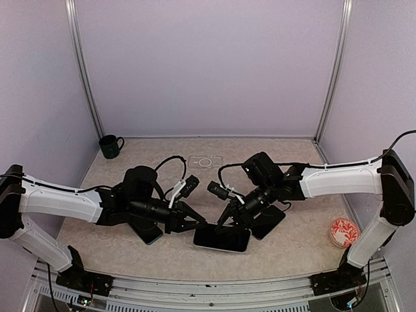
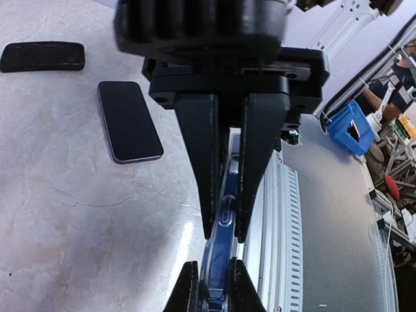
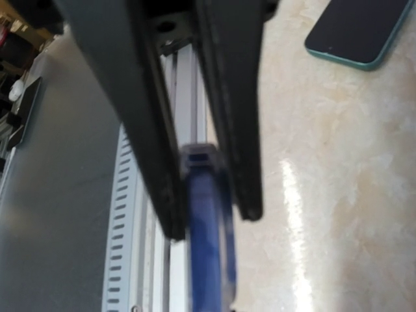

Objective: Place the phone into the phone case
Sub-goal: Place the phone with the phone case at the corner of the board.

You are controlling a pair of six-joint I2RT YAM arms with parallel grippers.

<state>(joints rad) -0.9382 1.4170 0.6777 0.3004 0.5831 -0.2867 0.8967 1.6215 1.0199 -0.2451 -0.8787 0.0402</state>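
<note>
Top view: blue-edged phone (image 1: 222, 238) near the table's front, screen up, long axis left to right. Left gripper (image 1: 190, 224) at its left end, right gripper (image 1: 229, 220) on its far long edge, both equally near. Clear case (image 1: 205, 160) well behind, roughly midway between the arms.

Left wrist: fingers (image 2: 208, 195) pressed onto the phone's blue rim, seen edge-on, running straight away from the tool.

Right wrist: same blue rim pinched between narrow jaws. Teal phone (image 3: 364, 29) lying apart on the table.

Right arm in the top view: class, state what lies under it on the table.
A dark phone lies flat under the right arm; only its near end shows, the arm covers the rest.
</note>
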